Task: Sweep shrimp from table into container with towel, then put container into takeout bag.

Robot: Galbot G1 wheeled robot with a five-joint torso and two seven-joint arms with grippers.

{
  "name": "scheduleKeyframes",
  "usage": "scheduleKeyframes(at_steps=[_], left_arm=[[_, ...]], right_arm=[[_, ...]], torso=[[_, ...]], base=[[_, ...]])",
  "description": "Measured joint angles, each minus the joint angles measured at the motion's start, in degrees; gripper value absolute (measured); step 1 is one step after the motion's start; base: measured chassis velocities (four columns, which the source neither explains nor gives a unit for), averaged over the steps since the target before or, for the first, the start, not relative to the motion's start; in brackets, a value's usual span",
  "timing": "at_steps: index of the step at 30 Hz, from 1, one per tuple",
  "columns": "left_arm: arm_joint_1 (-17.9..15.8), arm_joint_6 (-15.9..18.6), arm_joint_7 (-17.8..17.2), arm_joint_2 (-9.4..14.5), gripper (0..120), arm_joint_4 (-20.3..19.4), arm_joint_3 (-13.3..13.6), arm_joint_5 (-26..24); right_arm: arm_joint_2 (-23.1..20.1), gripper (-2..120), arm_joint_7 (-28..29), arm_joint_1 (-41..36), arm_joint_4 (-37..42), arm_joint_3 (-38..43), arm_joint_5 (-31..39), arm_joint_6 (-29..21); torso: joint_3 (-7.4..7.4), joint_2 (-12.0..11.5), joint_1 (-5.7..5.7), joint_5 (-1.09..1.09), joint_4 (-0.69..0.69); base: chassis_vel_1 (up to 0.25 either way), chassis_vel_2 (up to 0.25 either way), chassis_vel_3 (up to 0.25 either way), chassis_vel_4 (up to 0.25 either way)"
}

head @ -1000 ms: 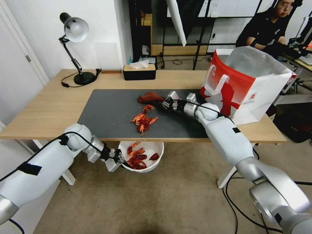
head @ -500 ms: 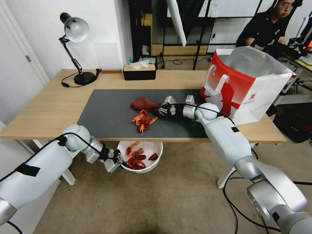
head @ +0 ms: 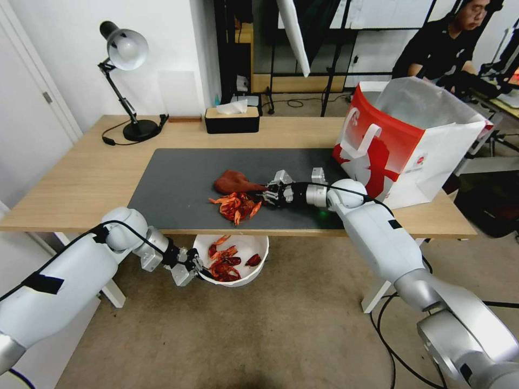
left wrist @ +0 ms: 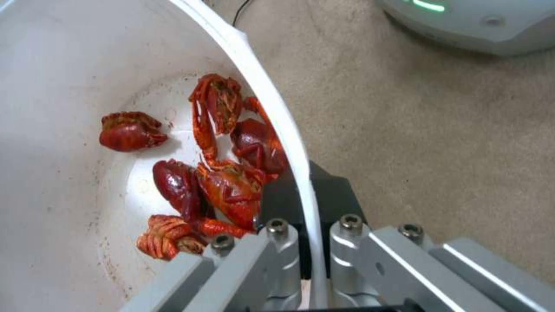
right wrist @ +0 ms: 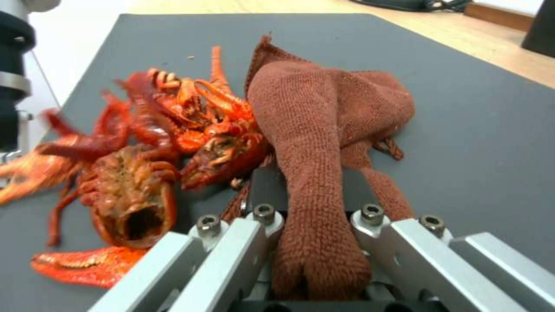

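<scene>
Nearer the edge now, the shrimp [head: 236,203] are pushed by the soft towel [head: 233,181] clamped in the right gripper [head: 268,193]; light, leggy pieces scatter easily. Below, the container [head: 254,246] is gripped by its rim in the left gripper [head: 195,267].

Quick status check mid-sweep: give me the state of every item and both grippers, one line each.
Left gripper: shut on the container rim, below the table edge.
Container: upright, partly filled with shrimp.
Right gripper: shut on the towel, over the mat.
Towel: bunched, touching the shrimp pile.
Shrimp: a loose pile on the mat.
Takeout bag: standing open on the table.
Table: holding mat and bag.
</scene>
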Motion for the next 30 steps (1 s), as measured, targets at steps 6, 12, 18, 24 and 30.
scheduleKeyframes(at_steps=[6,12,18,24,30], left_arm=[[0.0,0.0,0.0,0.2,0,0.0,-0.1,-0.1],[-0.1,0.0,0.0,0.5,0,-0.1,-0.2,-0.2],[0.0,0.1,0.1,0.6,0,-0.2,-0.4,-0.4],[0.4,0.4,0.1,0.7,0,-0.2,-0.5,-1.2],[0.6,1.2,0.0,0.5,0,-0.6,-0.2,-2.1]], right_arm=[[-0.3,6,-0.8,-0.9,1.1,-0.2,0.6,0.0],[-0.3,6,-1.3,-1.5,2.2,-0.6,0.9,-0.3],[-0.3,6,-1.3,-2.1,3.6,-1.3,1.2,-0.7],[-0.3,6,-1.3,-2.4,4.1,-1.7,1.2,-1.0],[-0.1,6,-1.2,-2.4,4.2,-2.0,1.2,-1.2]], torso=[[0.00,0.0,0.00,0.00,0.00],[0.00,0.0,0.00,0.00,0.00],[0.00,0.0,0.00,0.00,0.00],[0.00,0.0,0.00,0.00,0.00],[0.00,0.0,0.00,0.00,0.00]], base=[[0.000,0.000,0.000,0.000],[0.000,0.000,0.000,0.000],[0.000,0.000,0.000,0.000],[0.000,0.000,0.000,0.000],[0.000,0.000,0.000,0.000]])
